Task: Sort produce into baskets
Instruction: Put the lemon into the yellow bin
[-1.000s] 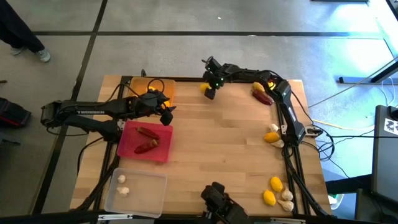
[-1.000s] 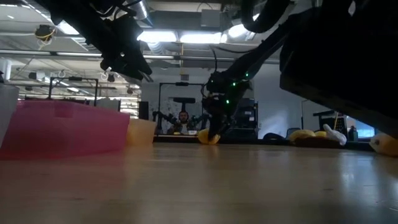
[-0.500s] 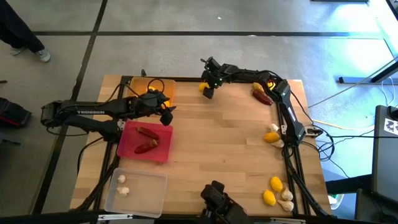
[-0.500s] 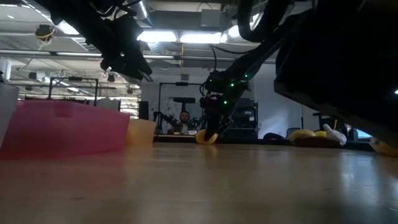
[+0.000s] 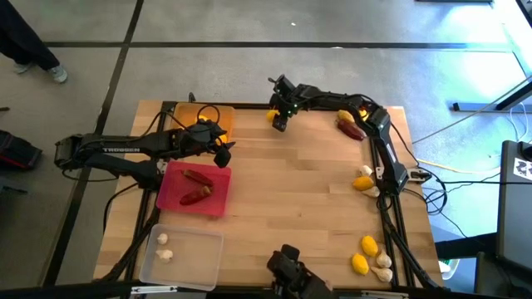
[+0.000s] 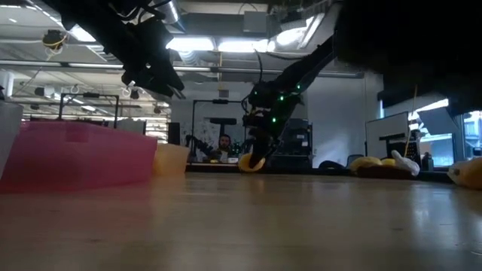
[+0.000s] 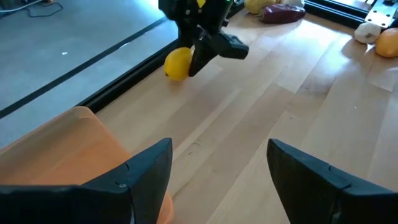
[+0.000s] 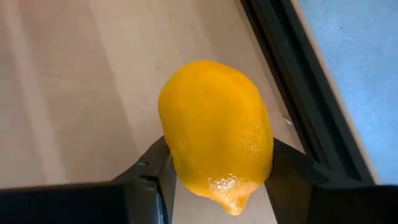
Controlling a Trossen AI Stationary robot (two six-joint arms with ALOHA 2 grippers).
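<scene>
The right gripper works at the far edge of the table, just inside the dark frame rail, with little room beyond it and a wide bare stretch of wood toward the middle. Its jaws stand one on each side of a lemon, touching its flanks; the right wrist view shows this closely, while the high view gives only a yellow spot by the gripper. The lemon is bright yellow, glossy and finely pitted, with a small nub at one end.

The left gripper hovers over the corner of the orange basket, beside the red-pink basket holding two dark red peppers; its jaws are wide apart and hold nothing. The clear basket at the near left edge holds two garlic bulbs. More lemons, garlic and a pepper lie along the right edge. The low view shows the lemon low at table level.
</scene>
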